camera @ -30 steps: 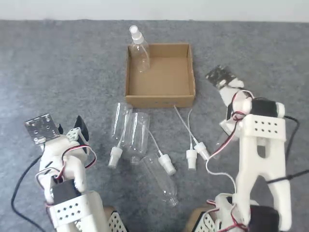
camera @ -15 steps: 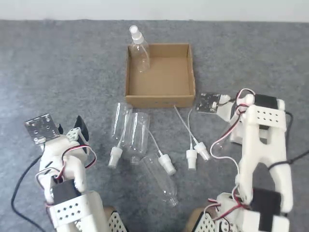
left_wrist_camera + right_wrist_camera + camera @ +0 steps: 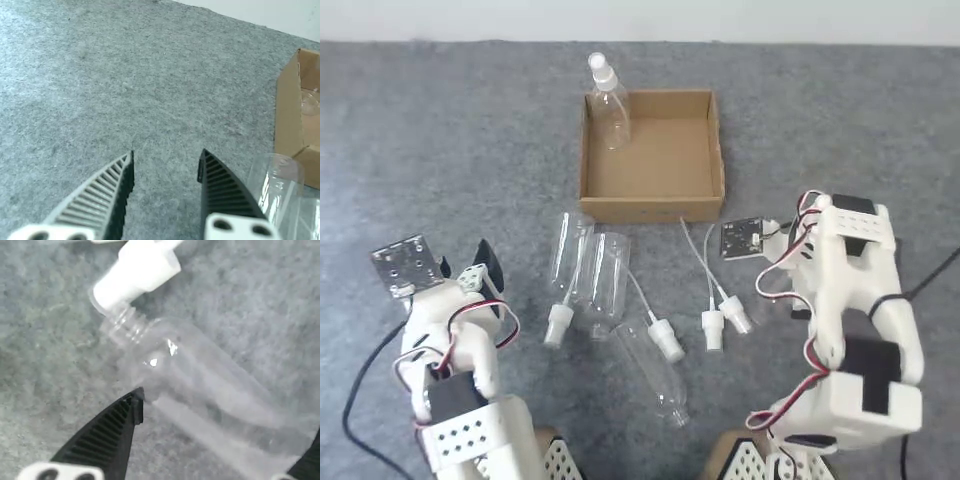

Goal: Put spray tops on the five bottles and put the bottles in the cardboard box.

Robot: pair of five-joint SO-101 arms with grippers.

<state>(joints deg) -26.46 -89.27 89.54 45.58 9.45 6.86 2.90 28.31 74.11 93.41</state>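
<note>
Straddling a clear bottle, the right fingers stand spread, not clamped.

I see a grey felt mat covering the work surface, bordered at its far edge by a pale white strip.

Table, grey felt covering. On it:
- cardboard box, open-topped, toward the far side
- narrow bottle and wide bottle, on their sides, touching, just before the box
- third bottle, on its side, nearer the arms
- fourth bottle, on its side, at right
- first spray top, at the narrow bottle's mouth
- second spray top, by the third bottle
- paired spray tops, side by side, tubes toward the box
</note>
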